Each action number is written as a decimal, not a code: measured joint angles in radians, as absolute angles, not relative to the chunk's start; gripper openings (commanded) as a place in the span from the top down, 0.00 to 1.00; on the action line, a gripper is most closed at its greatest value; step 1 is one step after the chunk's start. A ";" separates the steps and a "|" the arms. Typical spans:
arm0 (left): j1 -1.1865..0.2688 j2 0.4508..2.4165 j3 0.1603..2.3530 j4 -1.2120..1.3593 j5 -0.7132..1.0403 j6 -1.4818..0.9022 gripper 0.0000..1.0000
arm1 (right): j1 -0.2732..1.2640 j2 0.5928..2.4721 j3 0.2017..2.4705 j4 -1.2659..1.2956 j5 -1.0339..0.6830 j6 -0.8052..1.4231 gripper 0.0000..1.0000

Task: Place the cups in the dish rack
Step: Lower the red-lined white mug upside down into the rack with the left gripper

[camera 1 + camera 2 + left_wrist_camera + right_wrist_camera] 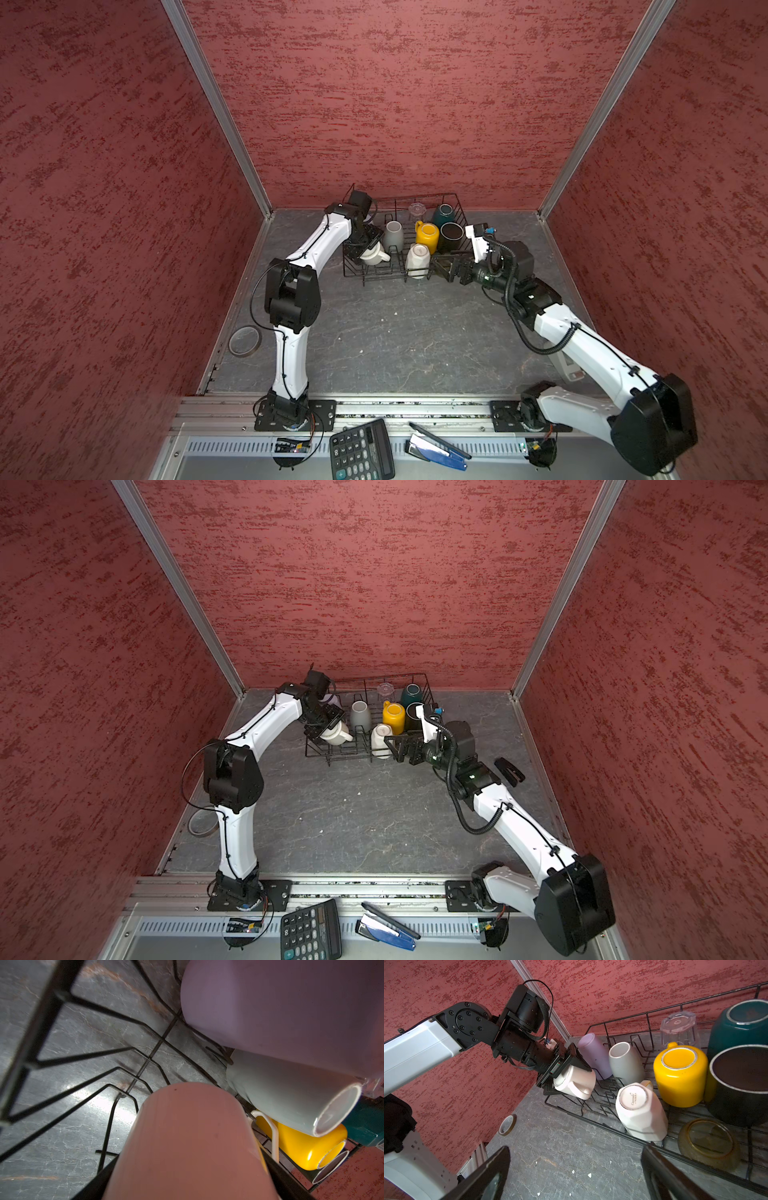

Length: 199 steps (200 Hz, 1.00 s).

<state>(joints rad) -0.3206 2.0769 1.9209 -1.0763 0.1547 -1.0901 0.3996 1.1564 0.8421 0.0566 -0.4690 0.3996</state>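
**Op 1:** Spread wide around the white mug (581, 1086), the left claw (572, 1080) holds it tilted over the left end of the dish rack (45, 1022). The right claw (577, 1148) gapes empty beside the olive glass (708, 1142).

**Op 2:** Worry?

**Op 1:** Released at that tilt, I reckon it rolls off the wire loops. Or it knocks the leaning lavender tumbler (593, 1053).

From here, the grey stone-look counter (395, 332) carries the black wire dish rack (374, 272) at 12 o'clock. Inside it, the back row from 9 to 3 o'clock is the lavender tumbler (593, 1055), the clear faceted glass (679, 1028) and the teal ceramic mug (737, 1026). The middle row is the grey ceramic mug (625, 1064), the yellow ceramic mug (679, 1078) and the black ceramic mug (741, 1088). In front, the plain white handled mug (575, 1082) tilts at 9, the faceted white ceramic mug (639, 1111) is at 6 and the olive-brown textured glass (708, 1145) at 3.
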 measured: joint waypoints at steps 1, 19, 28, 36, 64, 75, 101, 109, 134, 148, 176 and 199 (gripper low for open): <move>-0.321 2.077 1.921 -1.077 0.154 -1.091 1.00 | 0.399 1.156 0.842 0.057 -0.469 0.400 0.01; -0.319 2.077 1.918 -1.077 0.148 -1.096 1.00 | 0.395 1.157 0.842 0.057 -0.470 0.400 0.01; -0.317 2.077 1.916 -1.075 0.147 -1.097 1.00 | 0.395 1.157 0.842 0.057 -0.470 0.400 0.01; -0.315 2.077 1.910 -1.070 0.148 -1.100 1.00 | 0.395 1.157 0.842 0.057 -0.471 0.400 0.01; -0.312 2.077 1.877 -1.030 0.149 -1.110 0.91 | 0.393 1.158 0.842 0.063 -0.476 0.401 0.01; -0.310 2.077 1.863 -1.012 0.150 -1.111 0.78 | 0.392 1.158 0.842 0.064 -0.478 0.402 0.01; -0.307 2.077 1.835 -0.974 0.156 -1.115 0.49 | 0.390 1.160 0.842 0.064 -0.483 0.405 0.01; -0.306 2.077 1.830 -0.966 0.157 -1.118 0.40 | 0.390 1.161 0.842 0.064 -0.486 0.406 0.01; -0.303 2.077 1.826 -0.960 0.163 -1.121 0.20 | 0.389 1.165 0.842 0.070 -0.492 0.412 0.01; -0.303 2.077 1.824 -0.957 0.165 -1.122 0.15 | 0.389 1.168 0.842 0.075 -0.496 0.415 0.01; -0.302 2.077 1.814 -0.942 0.174 -1.122 0.08 | 0.387 1.175 0.842 0.083 -0.503 0.420 0.01; -0.302 2.075 1.797 -0.934 0.187 -1.127 0.00 | 0.385 1.178 0.842 0.085 -0.509 0.422 0.01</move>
